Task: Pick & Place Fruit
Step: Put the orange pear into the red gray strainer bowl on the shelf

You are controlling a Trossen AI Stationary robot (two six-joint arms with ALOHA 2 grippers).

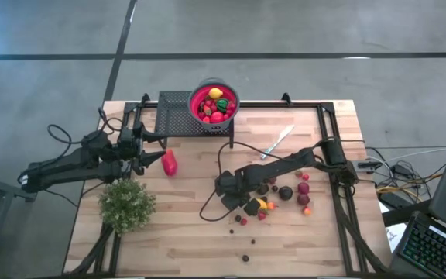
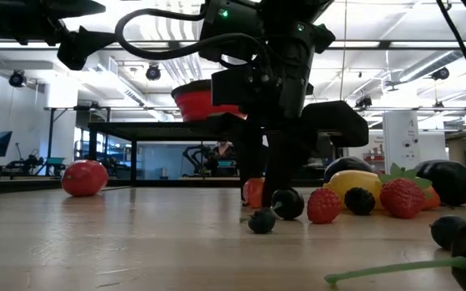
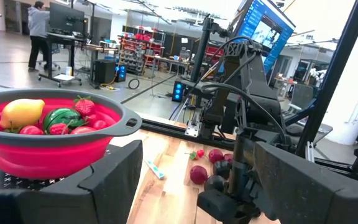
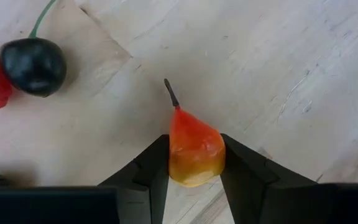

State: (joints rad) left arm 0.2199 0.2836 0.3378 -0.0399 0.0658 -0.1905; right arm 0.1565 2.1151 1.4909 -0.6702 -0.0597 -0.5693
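Lower center of the high view, our right gripper (image 4: 195,163) pinched an orange pear (image 4: 194,149), bare table (image 1: 176,232) leftward. Our left gripper (image 1: 159,158) waited open beside the red fruit (image 1: 169,163), upper left.

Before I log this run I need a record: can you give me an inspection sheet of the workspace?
Surface: wooden table, bare between items.
Job's things: red bowl holding fruit on black rack; loose fruit scattered near right arm; larger red piece.
Clutter: knife, green plant.
Hands: right hand closing on orange pear; left hand open, waiting by rack.
Cables: black cable looped in air from right arm.
Surroundings: person standing far off.
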